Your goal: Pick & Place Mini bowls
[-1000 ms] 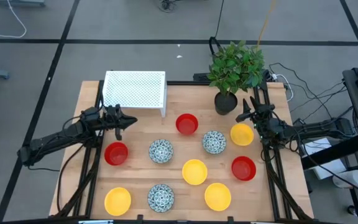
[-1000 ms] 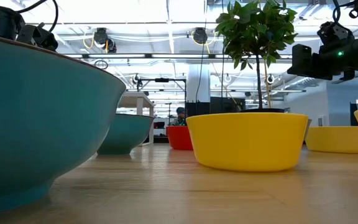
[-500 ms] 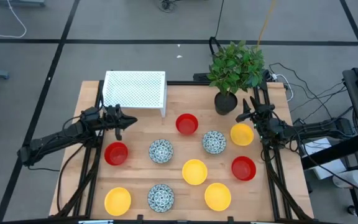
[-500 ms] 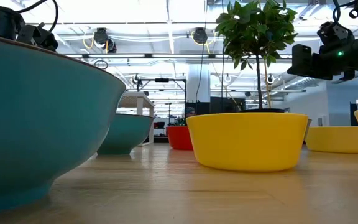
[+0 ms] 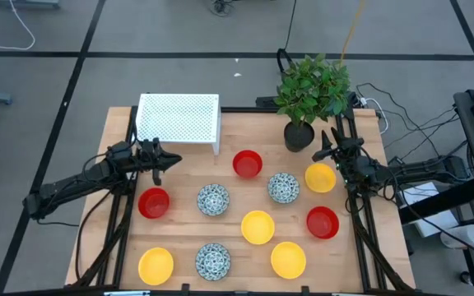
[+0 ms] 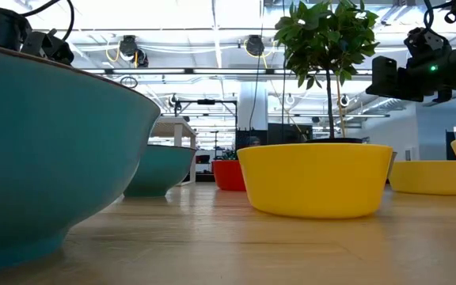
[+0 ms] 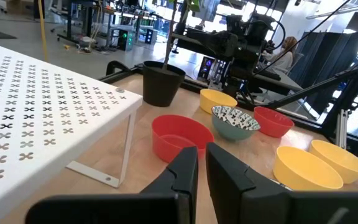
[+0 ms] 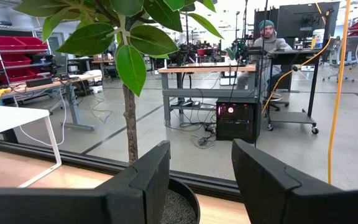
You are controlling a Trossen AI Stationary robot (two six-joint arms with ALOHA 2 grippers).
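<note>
— 10 mini bowls on the desk, seen from above?
— Yes, spread across its middle and near edge. My left gripper hovers by the left edge near the white rack; my right gripper by the plant pot.
— Low view?
— A yellow bowl close up.
— Left wrist?
— My fingers clenched, empty.
— Right wrist?
— Fingers released, apart.

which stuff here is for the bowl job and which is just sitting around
For the job: red bowls, yellow bowls, speckled bowls, left gripper, right gripper.
Just there: potted plant, white perforated rack.
</note>
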